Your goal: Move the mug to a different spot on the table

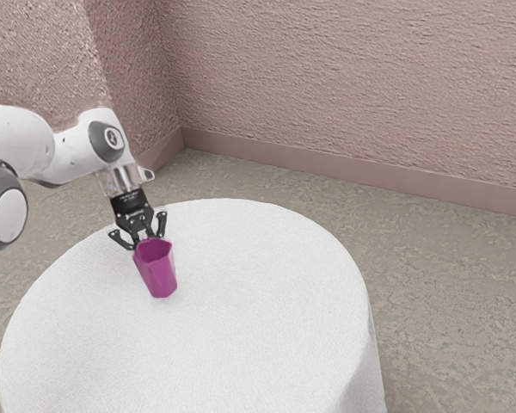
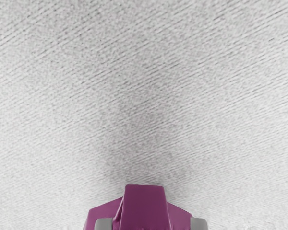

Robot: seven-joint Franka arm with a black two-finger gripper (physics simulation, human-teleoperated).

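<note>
A magenta faceted mug stands tilted on the round white table, toward the exterior view's left. My black gripper comes down on its rim from above and is shut on the mug. In the wrist view the mug sits right under my hand, with a grey finger pad pressed against it on each side. Whether its base touches the cloth or hangs just above it I cannot tell; a soft shadow lies on the table ahead of it.
The white tablecloth stretches bare toward the exterior view's right and front. The table's rounded edge drops to a speckled floor. Pink textured walls stand well behind.
</note>
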